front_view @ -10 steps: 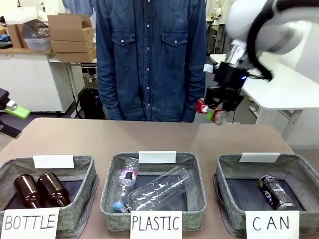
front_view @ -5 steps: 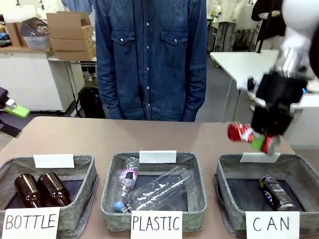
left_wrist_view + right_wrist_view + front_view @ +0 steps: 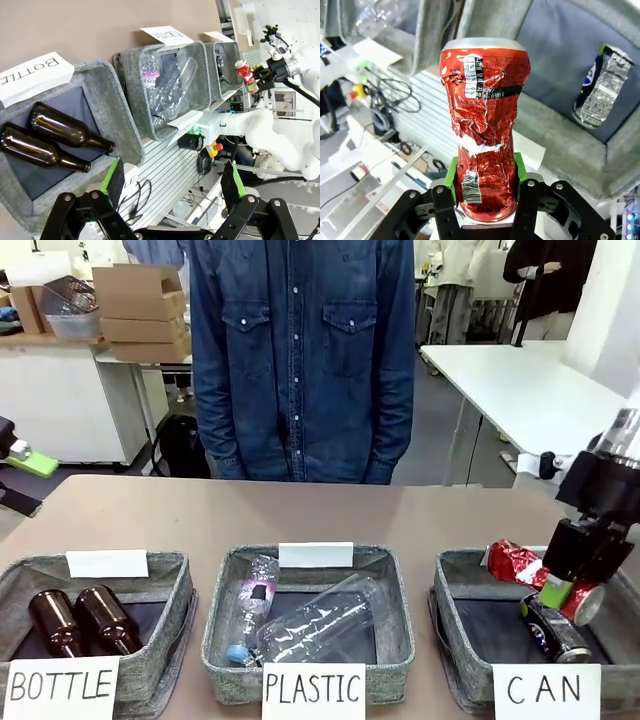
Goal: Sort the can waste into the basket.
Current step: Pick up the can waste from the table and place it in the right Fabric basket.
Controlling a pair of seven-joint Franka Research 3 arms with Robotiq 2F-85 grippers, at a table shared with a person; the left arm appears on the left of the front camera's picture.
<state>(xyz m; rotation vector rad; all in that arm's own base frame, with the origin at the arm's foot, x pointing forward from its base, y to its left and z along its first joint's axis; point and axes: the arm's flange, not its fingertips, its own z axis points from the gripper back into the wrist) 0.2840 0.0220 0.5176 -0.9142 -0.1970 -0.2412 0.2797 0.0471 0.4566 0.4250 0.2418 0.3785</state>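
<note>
Right gripper [image 3: 568, 592] clamps the red can [image 3: 515, 563] above the basket [image 3: 462, 570], over the dark can; 2 cans, the dark can [image 3: 553, 628] lying inside. Left gripper [image 3: 172, 182] gapes wide.

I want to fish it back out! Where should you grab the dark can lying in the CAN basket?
Grip the dark can across its middle, coming straight down from above. It lies on its side on the CAN basket floor, walls all round, its long body facing up.

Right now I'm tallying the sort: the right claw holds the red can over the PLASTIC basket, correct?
Not quite. In the front view the right claw holds the red can over the CAN basket, where the dark can already lies.
</note>
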